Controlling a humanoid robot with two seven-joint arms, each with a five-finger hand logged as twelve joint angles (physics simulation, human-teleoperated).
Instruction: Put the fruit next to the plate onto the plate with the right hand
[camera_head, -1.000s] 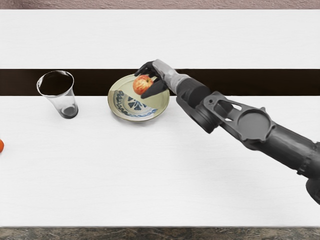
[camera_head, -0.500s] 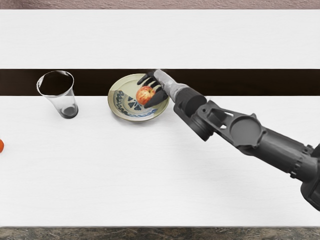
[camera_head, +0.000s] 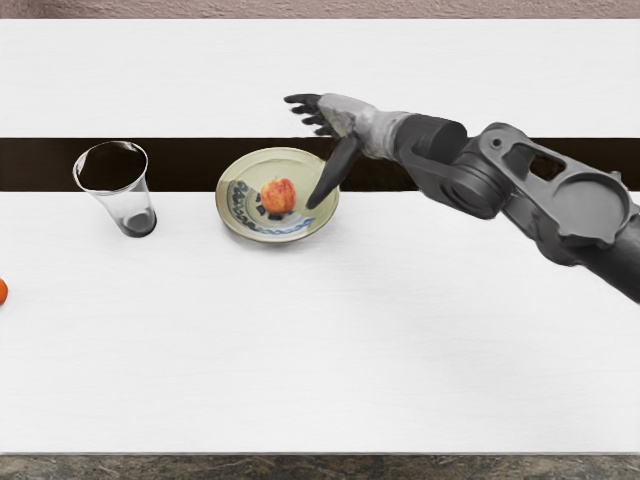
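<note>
**Apple on plate, right hand open above it**

Front of frame: bare white table (camera_head: 320, 350), flat and matte. At the left edge is a small round orange thing (camera_head: 2, 291), cut off by the frame and well apart from the rest. Mid-left is a clear tapered glass (camera_head: 115, 187), upright, dark at the base. At centre is a shallow round plate (camera_head: 232, 212) with a cream rim and blue pattern. The red-yellow apple (camera_head: 279, 195) sits inside it, near the middle.

Just above and to the right is the right hand (camera_head: 340, 122), dark, fingers spread, gripping nothing. Its thumb points down over the plate's right rim; contact unclear. Behind runs a dark band (camera_head: 40, 165) across the table.

Risks, as a judgement: the apple is round and the plate shallow, so a nudge could roll it out. A low pull-away could drag the thumb into the rim or the apple.
</note>
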